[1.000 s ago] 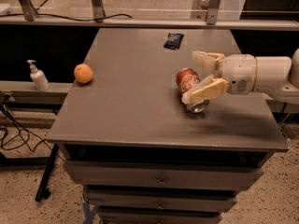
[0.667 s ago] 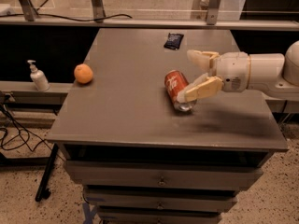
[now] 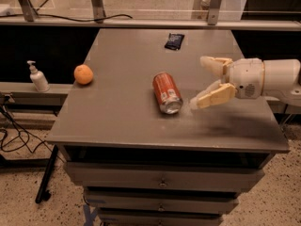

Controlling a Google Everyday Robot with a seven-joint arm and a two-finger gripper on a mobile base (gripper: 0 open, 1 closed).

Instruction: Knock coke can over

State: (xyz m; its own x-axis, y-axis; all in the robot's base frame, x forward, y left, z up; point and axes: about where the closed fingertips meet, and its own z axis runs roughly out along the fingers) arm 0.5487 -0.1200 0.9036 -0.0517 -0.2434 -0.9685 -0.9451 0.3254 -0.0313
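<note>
You are looking at a large grey metal-topped cabinet (image 3: pixel 122 119) with drawers (image 3: pixel 162 180) along its front, and everything of interest sits on its flat top. From the right edge the robot's thick white arm (image 3: pixel 280 76) reaches in over the surface. At its end the cream two-finger gripper (image 3: pixel 197 81) hangs just right of the middle of the top, its fingers spread wide apart and holding nothing. The red cylindrical aluminium coke can (image 3: pixel 167 92) lies on its side near the centre of the cabinet top, its silver end turned toward the front edge. It is just left of the lower fingertip and apart from it. A round orange fruit (image 3: pixel 83 74) rests by the left edge, well apart from the can. A small black flat packet (image 3: pixel 174 41) lies toward the far edge. A small white pump bottle (image 3: pixel 38 77) stands on a ledge off to the left.
</note>
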